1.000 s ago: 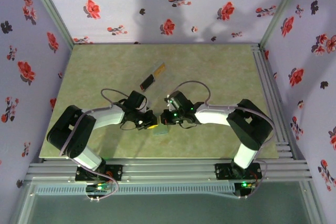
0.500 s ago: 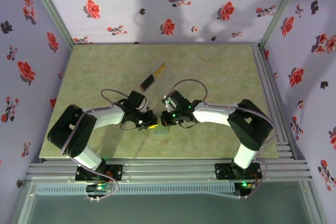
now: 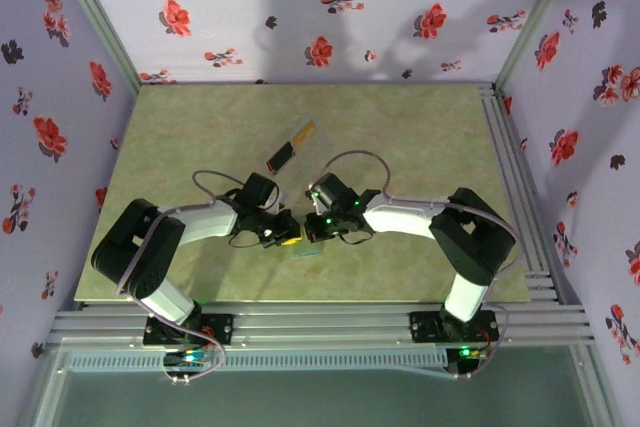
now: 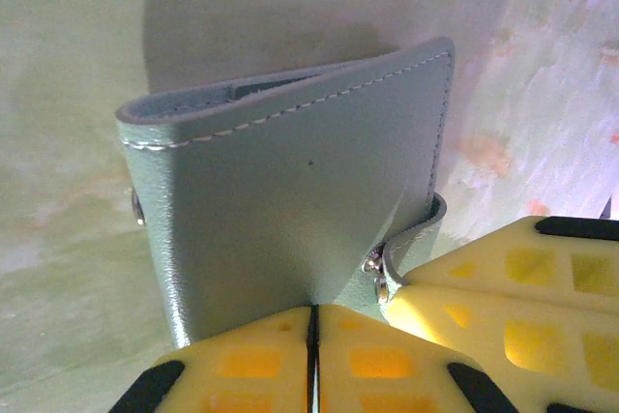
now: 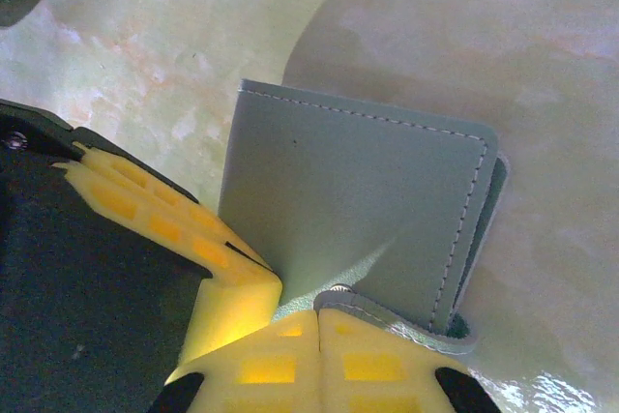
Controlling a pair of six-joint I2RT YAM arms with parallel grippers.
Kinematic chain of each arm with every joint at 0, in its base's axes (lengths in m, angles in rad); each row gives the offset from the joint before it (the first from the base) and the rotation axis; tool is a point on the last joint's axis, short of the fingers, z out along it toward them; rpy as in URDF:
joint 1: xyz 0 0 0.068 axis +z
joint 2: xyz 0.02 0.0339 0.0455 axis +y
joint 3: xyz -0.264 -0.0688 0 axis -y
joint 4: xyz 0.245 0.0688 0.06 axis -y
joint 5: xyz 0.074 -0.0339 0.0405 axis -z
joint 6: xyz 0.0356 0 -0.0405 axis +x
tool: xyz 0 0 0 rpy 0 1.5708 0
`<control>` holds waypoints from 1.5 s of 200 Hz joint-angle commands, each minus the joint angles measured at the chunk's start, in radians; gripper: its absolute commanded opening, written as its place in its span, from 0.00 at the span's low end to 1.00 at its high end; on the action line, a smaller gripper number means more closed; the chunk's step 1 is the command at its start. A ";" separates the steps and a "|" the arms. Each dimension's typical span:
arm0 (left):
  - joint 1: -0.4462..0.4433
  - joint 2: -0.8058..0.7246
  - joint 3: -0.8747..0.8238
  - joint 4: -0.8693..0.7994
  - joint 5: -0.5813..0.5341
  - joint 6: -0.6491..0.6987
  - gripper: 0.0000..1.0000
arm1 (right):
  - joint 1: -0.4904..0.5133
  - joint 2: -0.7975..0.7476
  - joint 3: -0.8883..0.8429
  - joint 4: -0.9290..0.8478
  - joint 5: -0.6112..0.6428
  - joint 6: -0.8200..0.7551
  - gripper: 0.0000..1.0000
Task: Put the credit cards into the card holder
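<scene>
Both arms are bunched up together near the front middle of the table (image 3: 420,137), right on the card holder (image 3: 308,248). From the left wrist cam we see the left gripper (image 4: 311,340) with its yellow pads squeezed fully together. It pinches the holder's lower edge, so the leather creases right at the seam. The holder is folded, and a sliver of darker inner panel peeks out along its top edge. The right gripper (image 5: 318,355) is clamped just as tight, nipping the snap tab (image 5: 406,328) that wraps round the holder's open side. The two sets of pads sit just beside each other, touching as far as we can tell. The credit cards (image 3: 281,157) lie farther back on the table, well apart from both grippers.
</scene>
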 commanded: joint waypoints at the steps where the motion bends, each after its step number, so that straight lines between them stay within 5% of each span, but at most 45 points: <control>1: 0.002 0.034 -0.024 0.007 -0.023 -0.006 0.12 | 0.005 0.013 0.011 -0.038 0.074 -0.007 0.00; 300: 0.011 0.033 -0.047 0.031 -0.004 -0.010 0.11 | 0.023 -0.002 0.026 -0.017 0.040 0.019 0.00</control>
